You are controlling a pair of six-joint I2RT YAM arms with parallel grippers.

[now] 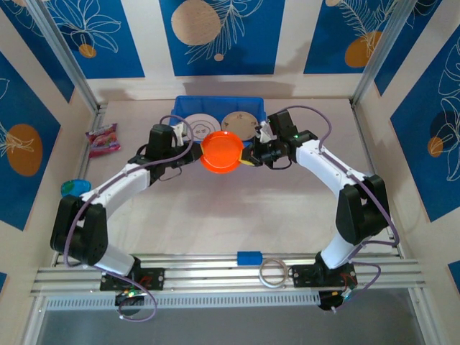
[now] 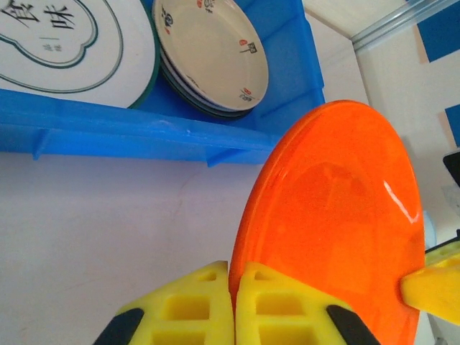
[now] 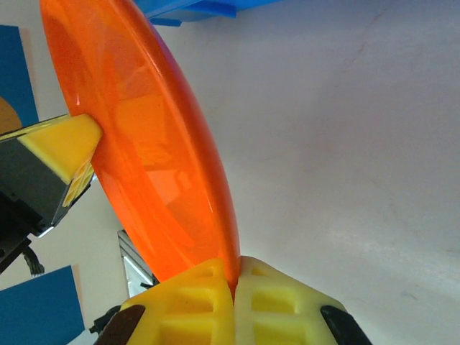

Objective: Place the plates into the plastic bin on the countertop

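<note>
Bright, even light is flooding the bench point(image 1: 215, 230), casting only faint, soft shadows beneath the arms. Glare is streaking white along the orange plate point(image 2: 338, 215) in the left wrist view. The yellow fingers point(image 3: 194, 302) are showing slightly soft at both wrist views' bottom edges. The overhead picture is looking sharp.

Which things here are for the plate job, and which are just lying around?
For the job: orange plate, held by left gripper and right gripper; blue bin; white lettered plate and cream plates inside it.
Just lying about: pink packet, small blue block, tape ring.
</note>
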